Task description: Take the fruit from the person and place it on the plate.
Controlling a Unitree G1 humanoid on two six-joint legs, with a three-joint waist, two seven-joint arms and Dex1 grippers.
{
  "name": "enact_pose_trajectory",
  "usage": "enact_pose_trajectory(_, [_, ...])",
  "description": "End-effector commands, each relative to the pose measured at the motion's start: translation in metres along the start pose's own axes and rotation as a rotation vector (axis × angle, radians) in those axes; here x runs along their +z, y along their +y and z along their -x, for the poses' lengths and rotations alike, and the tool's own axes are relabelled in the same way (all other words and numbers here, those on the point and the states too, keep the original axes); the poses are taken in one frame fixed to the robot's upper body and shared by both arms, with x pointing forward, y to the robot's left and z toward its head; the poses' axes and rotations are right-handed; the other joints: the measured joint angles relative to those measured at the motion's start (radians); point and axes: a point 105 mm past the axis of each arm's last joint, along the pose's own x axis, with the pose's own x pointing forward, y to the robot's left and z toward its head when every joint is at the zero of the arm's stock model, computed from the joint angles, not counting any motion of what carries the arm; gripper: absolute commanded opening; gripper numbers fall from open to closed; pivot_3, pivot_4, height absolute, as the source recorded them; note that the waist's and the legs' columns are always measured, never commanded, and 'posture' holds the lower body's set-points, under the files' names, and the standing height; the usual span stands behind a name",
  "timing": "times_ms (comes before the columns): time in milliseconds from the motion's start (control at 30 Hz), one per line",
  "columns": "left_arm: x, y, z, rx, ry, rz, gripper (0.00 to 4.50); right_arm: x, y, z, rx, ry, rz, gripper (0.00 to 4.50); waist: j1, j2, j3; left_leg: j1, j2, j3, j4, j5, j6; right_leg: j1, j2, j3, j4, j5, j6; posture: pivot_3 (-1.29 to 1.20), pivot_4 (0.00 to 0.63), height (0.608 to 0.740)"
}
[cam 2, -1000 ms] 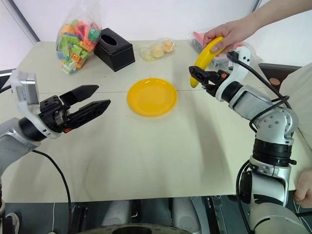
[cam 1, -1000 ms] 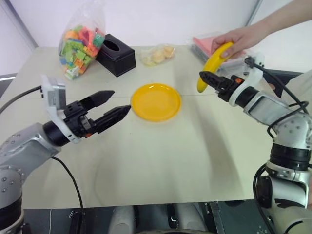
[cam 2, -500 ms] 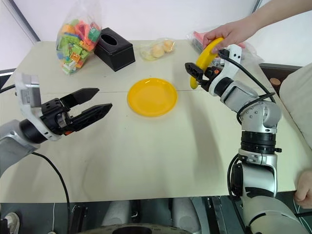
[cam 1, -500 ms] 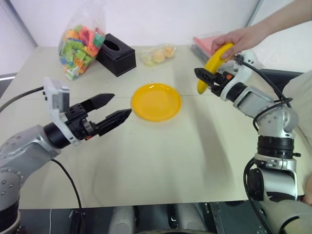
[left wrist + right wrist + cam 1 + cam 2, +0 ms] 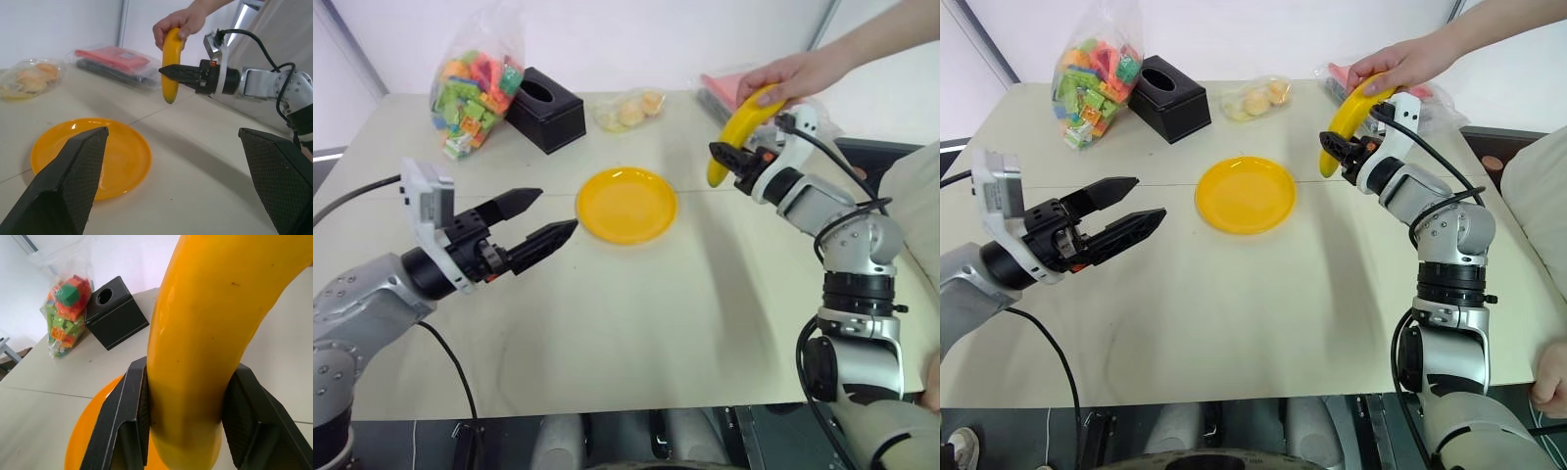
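Pale tabletop (image 5: 636,313) holds a yellow plate (image 5: 626,204) at centre. Above its far right, the right gripper (image 5: 724,157) is clamped on the banana (image 5: 742,125), whose top the person's hand (image 5: 793,76) grips. Left gripper (image 5: 536,217) hovers, fingers apart. Handover underway; next the hand should release.

Beige table (image 5: 607,323), yellow plate (image 5: 626,204) (centre), black box (image 5: 545,110), bagged blocks (image 5: 475,83) behind

A plain white wall (image 5: 636,39) stands behind the pale beige, smooth-topped bench (image 5: 636,304), evenly lit. A thin seam line (image 5: 1175,183) crosses the bench top.
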Motion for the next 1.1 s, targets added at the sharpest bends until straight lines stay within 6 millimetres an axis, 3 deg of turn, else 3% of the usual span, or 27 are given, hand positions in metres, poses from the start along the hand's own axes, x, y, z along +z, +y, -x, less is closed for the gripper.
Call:
enact_pose_trajectory(33, [0.006,-0.003,0.002,0.001,-0.022,-0.034,4.50,0.011,0.024,0.002,0.072,-0.047,0.002,1.66,-0.001,0.000,0.000,0.000,0.000,0.000,0.000,0.000,0.000,0.000,0.000,0.000,0.000,0.000,0.000,0.00,0.150,0.740])
enact_pose_trajectory(167, [0.007,0.003,0.006,0.041,-0.024,-0.046,4.50,0.003,0.039,-0.004,0.094,-0.041,-0.105,1.66,-0.003,0.000,0.000,0.000,0.000,0.000,-0.001,0.000,0.000,0.000,0.000,0.000,0.000,0.000,0.000,0.00,0.150,0.740])
enact_pose_trajectory(333, [0.005,0.007,0.014,0.087,-0.011,-0.050,4.50,-0.017,0.078,-0.024,0.156,0.016,-0.209,1.66,-0.004,0.000,0.000,0.000,0.001,0.000,-0.001,0.000,0.000,-0.001,0.000,0.000,0.000,0.000,0.000,0.00,0.150,0.740])
enact_pose_trajectory(467, [-0.001,0.009,0.026,0.136,0.017,-0.050,4.50,-0.050,0.110,-0.044,0.187,0.110,-0.236,1.66,-0.007,0.000,0.000,0.000,0.001,0.000,-0.001,0.000,0.000,-0.001,0.000,0.000,0.000,0.000,0.000,0.00,0.150,0.740])
enact_pose_trajectory(767, [-0.003,0.006,0.036,0.191,0.016,-0.058,4.50,-0.110,0.110,-0.071,0.085,0.299,-0.196,1.66,-0.003,0.000,0.000,-0.001,0.000,0.000,-0.001,0.000,0.000,-0.001,-0.001,-0.001,-0.002,0.000,-0.001,0.00,0.150,0.740])
enact_pose_trajectory(1067, [-0.004,0.003,0.036,0.202,0.014,-0.058,4.50,-0.117,0.089,-0.077,-0.004,0.319,-0.168,1.66,-0.007,0.000,0.000,-0.001,0.000,0.000,-0.002,0.000,0.000,-0.001,-0.001,-0.001,-0.002,0.000,-0.001,0.00,0.150,0.740])
enact_pose_trajectory(1100, [-0.004,0.002,0.036,0.201,0.014,-0.058,4.50,-0.117,0.089,-0.077,-0.006,0.319,-0.166,2.01,-0.006,0.000,0.000,-0.001,0.000,0.000,-0.002,0.000,0.000,-0.001,-0.001,-0.001,-0.002,0.000,-0.001,0.00,0.150,0.740])
